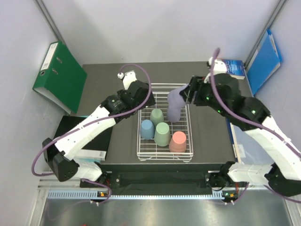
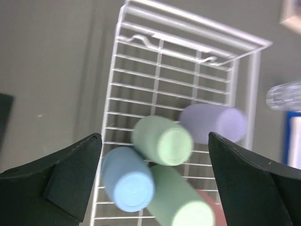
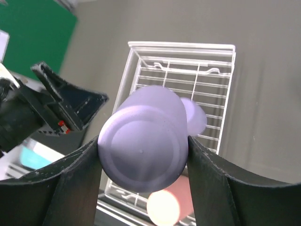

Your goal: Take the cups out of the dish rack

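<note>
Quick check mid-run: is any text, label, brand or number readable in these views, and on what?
No text can be read in any view.
White spine label on the green binder: too small to read.
Print on the blue-and-white booklet behind the right arm: too blurred.
The cups and dish rack: no markings visible.

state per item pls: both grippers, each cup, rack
left gripper: open, empty
right gripper: shut on lilac cup
lilac cup: gripped, held over rack
blue cup: upside down in rack
green cups: both upside down in rack
pink cup: upside down in rack
rack: loaded, flat on table
</note>
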Tool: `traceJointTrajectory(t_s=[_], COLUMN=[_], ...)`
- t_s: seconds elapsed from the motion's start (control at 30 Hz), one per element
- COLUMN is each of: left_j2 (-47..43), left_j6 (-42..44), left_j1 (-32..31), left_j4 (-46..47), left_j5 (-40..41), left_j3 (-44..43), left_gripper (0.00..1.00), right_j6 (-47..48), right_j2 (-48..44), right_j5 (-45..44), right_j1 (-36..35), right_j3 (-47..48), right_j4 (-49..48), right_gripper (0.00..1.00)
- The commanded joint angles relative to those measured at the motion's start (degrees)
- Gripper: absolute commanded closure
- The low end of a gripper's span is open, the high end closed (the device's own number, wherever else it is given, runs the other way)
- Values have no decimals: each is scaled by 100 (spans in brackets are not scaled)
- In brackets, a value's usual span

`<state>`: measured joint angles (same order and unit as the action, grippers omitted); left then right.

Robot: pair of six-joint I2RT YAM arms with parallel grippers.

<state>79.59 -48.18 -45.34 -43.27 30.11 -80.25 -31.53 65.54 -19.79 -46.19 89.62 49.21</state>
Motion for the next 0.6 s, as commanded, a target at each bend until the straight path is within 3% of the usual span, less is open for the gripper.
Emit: traceJointTrajectory(t_s=[0.0, 0.07, 0.13, 0.2, 0.23, 0.27, 0.3, 0.4, 0.57], left_j2=[-907, -1278, -1805, -2034, -2035, -2035, -1957, -1598, -1332], left_j6=[-392, -673, -1060, -1498, -1658, -1807, -2148, -2825, -3049], left_j1=[244, 385, 727, 1219, 1377, 1605, 1677, 1783, 1775], left_j4=[1125, 2087, 2899, 4077, 4498, 4990, 5952, 7362, 7860], left_j5=[-320, -715, -1633, -2453, -3475, -3859, -4255, -5224, -5709], left_j3=[271, 964, 1735, 2152, 2484, 2653, 2811, 3147, 3024], left_gripper=[1, 1, 1, 1, 1, 1, 1, 1, 1], right_j6=[-221, -362, -748, -1517, -1836, -2170, -2869, -3822, -3993], right_j2=[-497, -813, -998, -1157, -1175, -1131, -1079, -877, -718], right_j5=[315, 799, 2211, 3770, 4216, 4568, 5172, 5652, 5837], right_j1=[347, 900, 1748, 2297, 2682, 2790, 2922, 2932, 2932], right_j3=[-453, -1074, -1594, -2499, -2790, -3288, -3520, -4092, -4146], right_j4=[-612, -1444, -2254, -3773, -4318, -4889, -6182, -7955, -8235], right_gripper=[100, 100, 100, 100, 100, 100, 100, 100, 100])
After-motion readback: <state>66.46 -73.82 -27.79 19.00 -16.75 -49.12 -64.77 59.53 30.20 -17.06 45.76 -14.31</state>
